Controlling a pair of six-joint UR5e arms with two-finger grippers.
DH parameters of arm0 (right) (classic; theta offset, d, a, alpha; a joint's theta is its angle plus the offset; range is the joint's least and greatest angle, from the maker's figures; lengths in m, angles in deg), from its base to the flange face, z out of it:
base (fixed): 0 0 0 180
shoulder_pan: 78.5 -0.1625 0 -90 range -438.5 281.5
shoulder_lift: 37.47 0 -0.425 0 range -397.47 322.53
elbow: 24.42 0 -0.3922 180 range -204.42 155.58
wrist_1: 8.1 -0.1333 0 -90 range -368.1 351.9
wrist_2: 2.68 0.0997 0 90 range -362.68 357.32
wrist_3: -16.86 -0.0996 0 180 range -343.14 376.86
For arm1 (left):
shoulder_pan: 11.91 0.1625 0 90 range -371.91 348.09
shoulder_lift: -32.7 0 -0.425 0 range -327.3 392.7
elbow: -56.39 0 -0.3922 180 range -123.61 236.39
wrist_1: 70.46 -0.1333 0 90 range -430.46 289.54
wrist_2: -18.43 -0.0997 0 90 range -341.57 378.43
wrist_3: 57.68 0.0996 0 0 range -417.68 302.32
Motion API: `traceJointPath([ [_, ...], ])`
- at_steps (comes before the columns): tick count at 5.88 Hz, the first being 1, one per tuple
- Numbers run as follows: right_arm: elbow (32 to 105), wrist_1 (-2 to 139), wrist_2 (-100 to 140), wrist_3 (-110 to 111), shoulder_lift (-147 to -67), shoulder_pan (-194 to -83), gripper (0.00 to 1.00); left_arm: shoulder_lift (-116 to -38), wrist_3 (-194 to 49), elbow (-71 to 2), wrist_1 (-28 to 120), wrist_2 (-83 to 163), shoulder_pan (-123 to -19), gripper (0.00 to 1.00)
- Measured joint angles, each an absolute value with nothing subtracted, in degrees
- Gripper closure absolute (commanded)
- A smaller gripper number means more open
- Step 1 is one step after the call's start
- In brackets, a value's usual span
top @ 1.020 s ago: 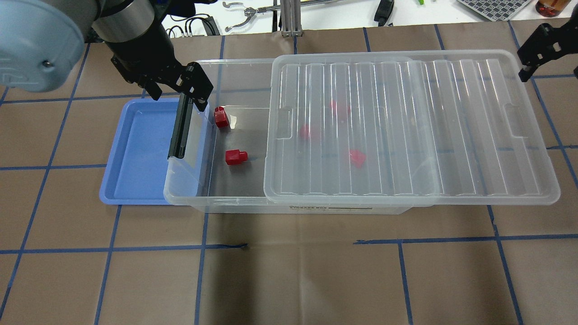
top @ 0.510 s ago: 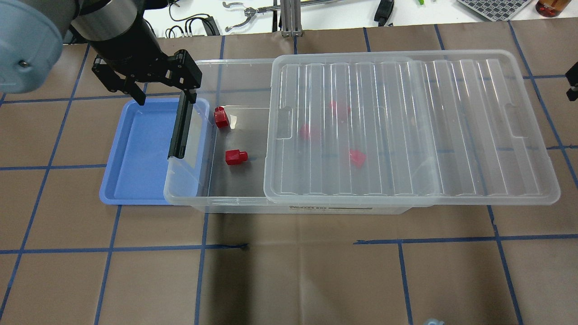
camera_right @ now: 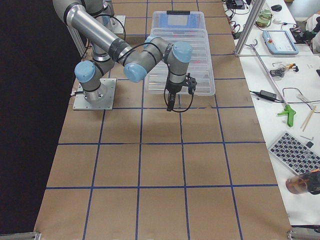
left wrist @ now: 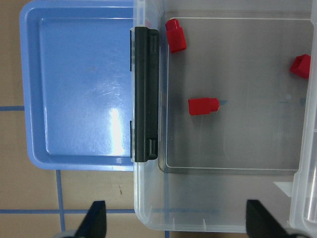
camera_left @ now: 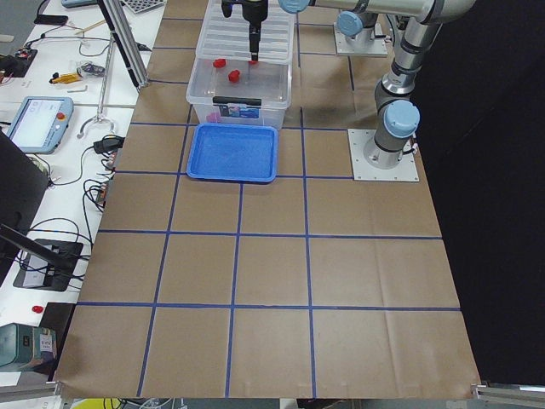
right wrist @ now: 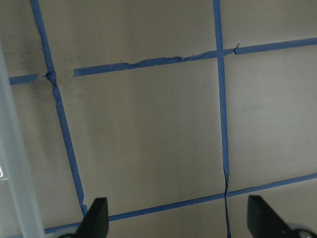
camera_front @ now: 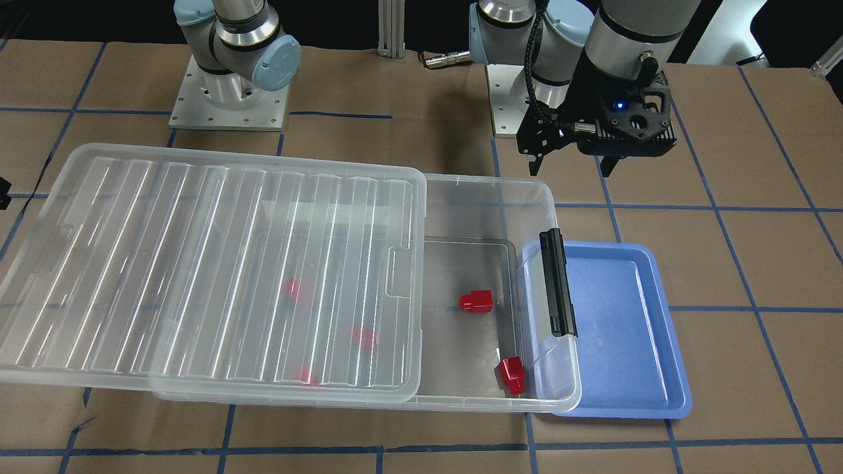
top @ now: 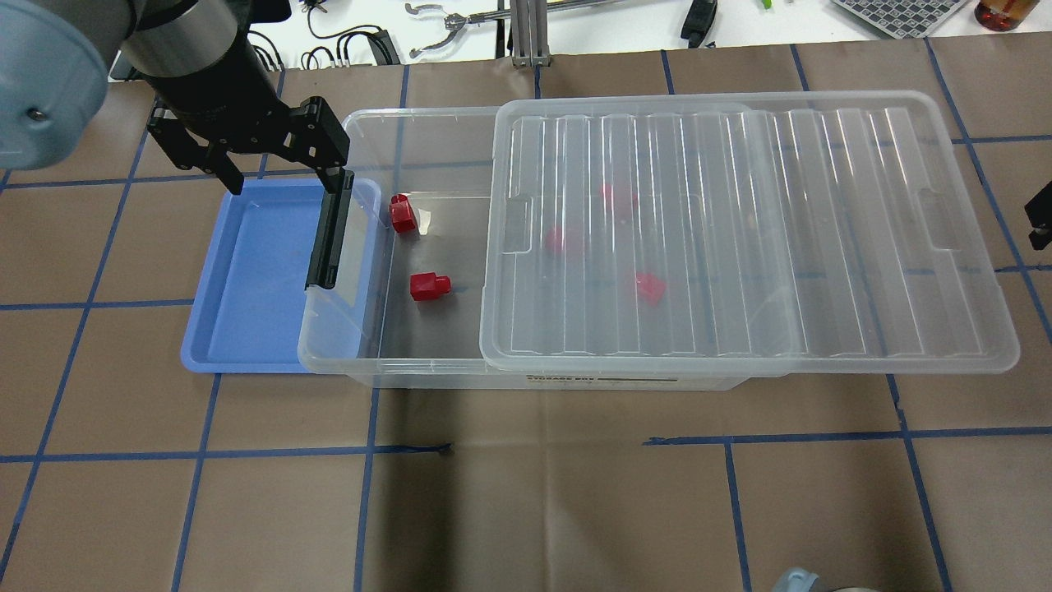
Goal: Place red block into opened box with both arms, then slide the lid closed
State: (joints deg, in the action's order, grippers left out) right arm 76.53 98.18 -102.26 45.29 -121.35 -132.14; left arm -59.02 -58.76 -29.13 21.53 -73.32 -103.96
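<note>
Two red blocks (top: 403,214) (top: 430,285) lie on the floor of the box (top: 345,329) in its uncovered left part. Three more red blocks show blurred under the lid (top: 740,230). The lid covers the box's right part and overhangs its right end. My left gripper (top: 279,177) hangs open and empty above the far left corner of the box, by the black clip bar (top: 329,238); its wrist view looks down on the blocks (left wrist: 203,106). My right gripper (right wrist: 178,218) is open and empty over bare table beyond the lid's right end (camera_right: 172,102).
A blue tray (top: 255,271) with nothing in it lies against the box's left end, partly under it. Brown paper with blue tape lines covers the table (top: 526,493). Tools and cables lie on the white bench (top: 460,25) behind.
My left gripper has drawn back and to the left from over the box's left end and turned. My right gripper has moved nearer along the overhead view's right edge.
</note>
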Motion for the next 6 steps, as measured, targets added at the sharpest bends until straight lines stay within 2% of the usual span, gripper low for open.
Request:
traceJointPath([
  [6,80.3,99.3,-98.5,40.1,-122.2,-131.5,0.00,-59.1,-59.2,-29.9,20.7,-72.8,-103.9,0.02],
])
